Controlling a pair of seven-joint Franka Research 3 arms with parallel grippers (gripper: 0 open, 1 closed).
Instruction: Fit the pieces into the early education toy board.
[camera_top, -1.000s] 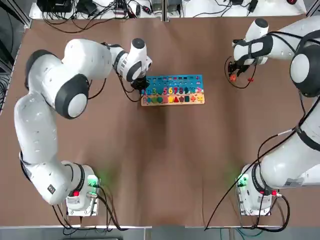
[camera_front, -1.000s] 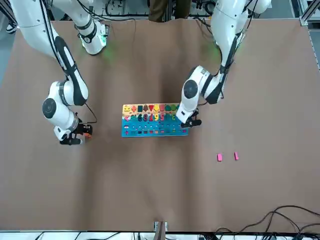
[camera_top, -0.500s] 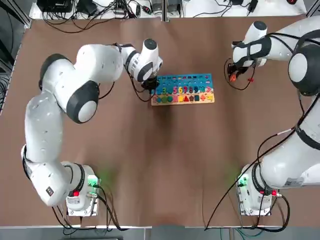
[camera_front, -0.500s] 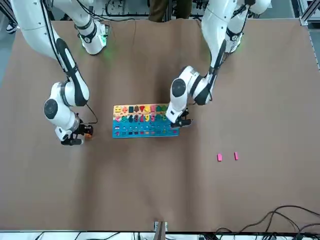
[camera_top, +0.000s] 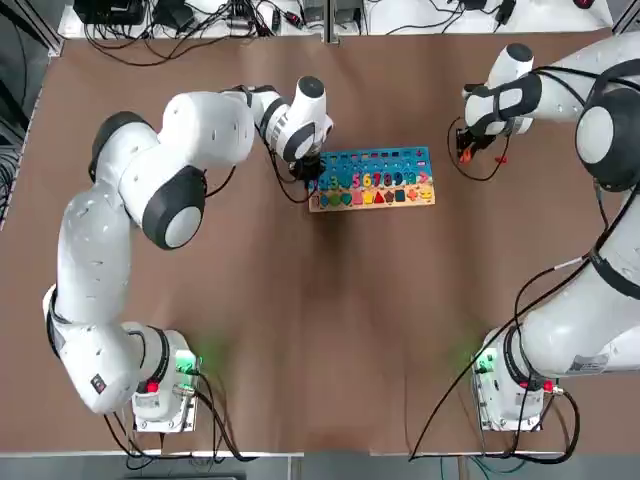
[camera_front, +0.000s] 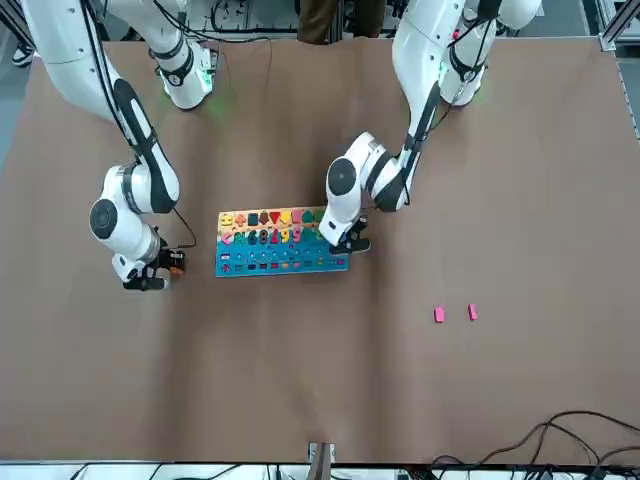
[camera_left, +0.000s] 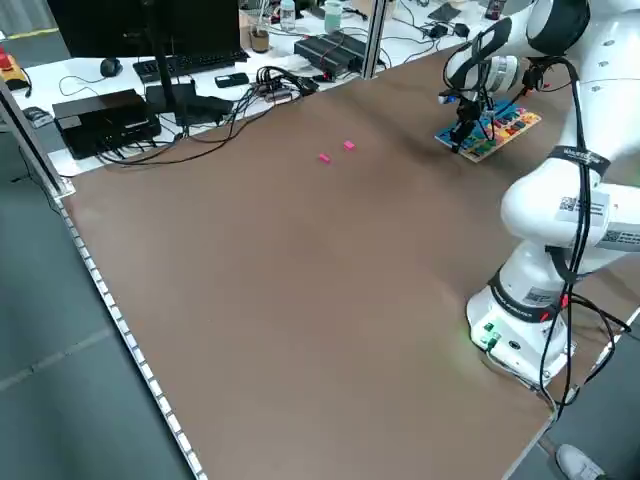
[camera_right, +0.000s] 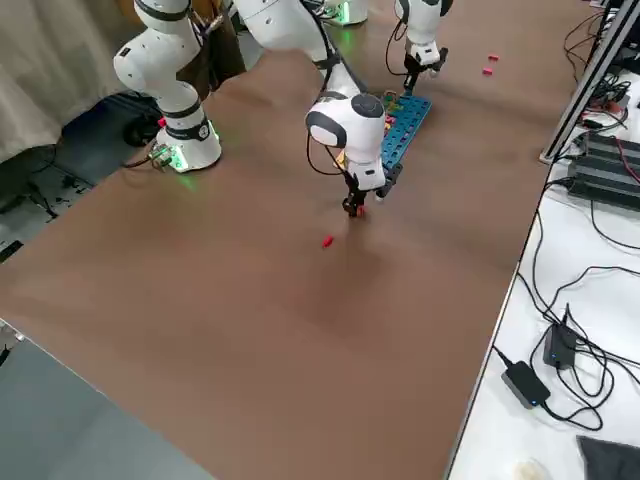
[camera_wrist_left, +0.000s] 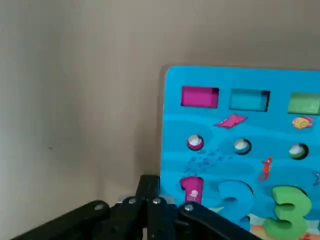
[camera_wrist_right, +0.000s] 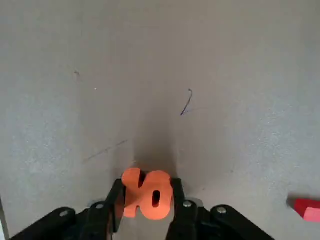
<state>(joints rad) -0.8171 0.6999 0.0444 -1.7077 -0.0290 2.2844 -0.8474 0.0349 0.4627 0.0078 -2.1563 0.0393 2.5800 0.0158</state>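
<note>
The early education toy board (camera_top: 372, 180) lies flat at mid-table, blue half away from the arms' bases. My left gripper (camera_top: 310, 166) is shut and low on the table, pressed against the board's (camera_wrist_left: 240, 145) left short edge. An orange piece (camera_wrist_right: 147, 195) shaped like a "10" sits between the fingers of my right gripper (camera_front: 160, 272), which is closed on it at table level, to the right of the board. A red piece (camera_wrist_right: 306, 207) lies close beside it. Two pink pieces (camera_front: 438, 315) (camera_front: 472, 312) lie on the far left of the table.
The brown table (camera_top: 330, 320) spreads wide around the board. Cables and electronics (camera_left: 200, 95) line the white bench past the far edge. The arms' bases (camera_top: 160, 385) (camera_top: 515, 385) stand at the near corners.
My left gripper has slid the board to the right across the table, toward the right arm. The right gripper's fingers have come together on the orange piece.
</note>
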